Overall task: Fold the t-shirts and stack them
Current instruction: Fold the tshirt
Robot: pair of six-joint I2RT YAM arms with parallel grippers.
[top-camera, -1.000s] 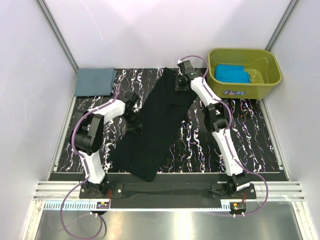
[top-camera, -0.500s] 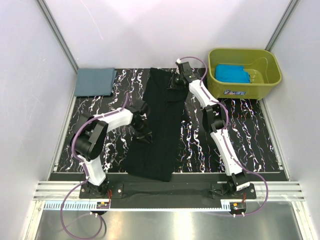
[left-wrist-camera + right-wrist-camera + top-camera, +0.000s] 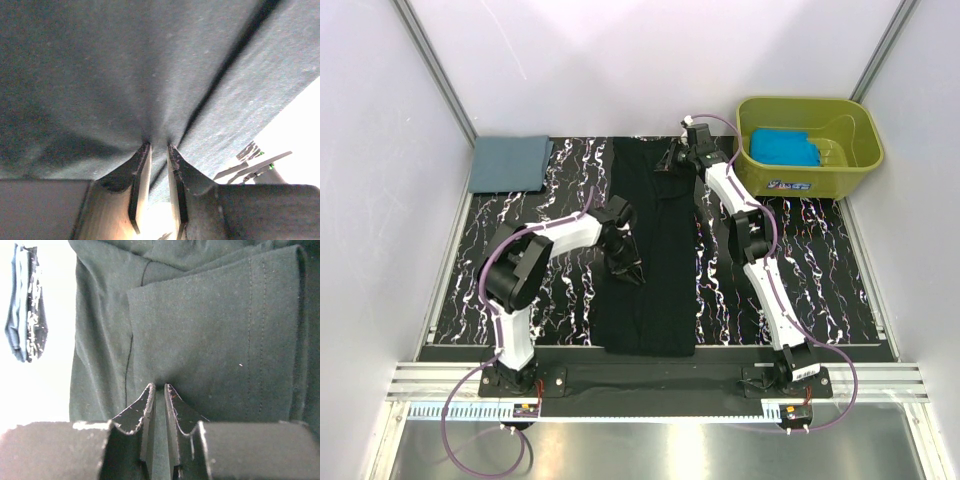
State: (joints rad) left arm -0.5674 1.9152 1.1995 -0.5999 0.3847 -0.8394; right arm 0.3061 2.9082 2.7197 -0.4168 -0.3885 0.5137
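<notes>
Down the worktop [image 3: 800, 270] centre, the black t-shirt [image 3: 655, 290] lay as a long, straight-edged strip. The left pincer [image 3: 157, 147] gripped cloth near its left edge at mid-length; the right pincer [image 3: 159, 386] gripped its far end. Worktop surface showed along both long edges.

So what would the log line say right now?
left gripper: shut on black t-shirt | right gripper: same shirt | grey-blue t-shirt: folded, far left | turquoise t-shirt: in tub

The black t-shirt [image 3: 665, 300] is soft matt cloth; the desk [image 3: 800, 280] beneath it glossy, marbled; the olive tub [image 3: 840, 178] smooth plastic.
</notes>
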